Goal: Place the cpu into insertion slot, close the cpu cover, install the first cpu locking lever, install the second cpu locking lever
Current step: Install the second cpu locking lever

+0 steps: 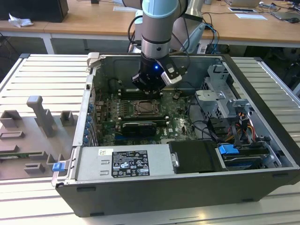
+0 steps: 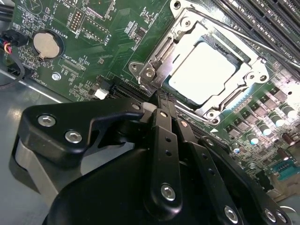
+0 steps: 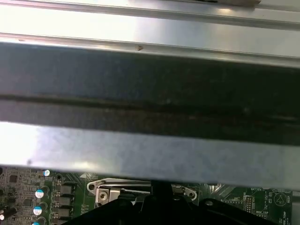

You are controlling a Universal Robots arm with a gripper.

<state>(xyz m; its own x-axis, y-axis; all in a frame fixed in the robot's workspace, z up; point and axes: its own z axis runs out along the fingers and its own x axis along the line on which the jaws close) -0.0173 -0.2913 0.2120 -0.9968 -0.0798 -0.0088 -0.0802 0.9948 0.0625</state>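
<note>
The cpu point(image 2: 202, 70) lies flat in the insertion slot point(image 2: 243, 57), with the cpu cover point(image 2: 165, 52) down around it and its pale top showing through the window. In the second wrist view the hand point(image 2: 154, 104) has its fingers point(image 2: 161, 136) pressed together with nothing between them, tips just beside the cover's corner. Farther off, the exterior view shows the arm reaching into the open computer case point(image 1: 262, 187) on the ribbed worktop point(image 1: 42, 79).

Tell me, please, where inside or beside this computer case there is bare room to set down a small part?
The ribbed table on the exterior view's left of the case is bare behind the grey fixtures. Inside is crowded: the gripper hangs beside the cpu cover, cables nearby.
</note>
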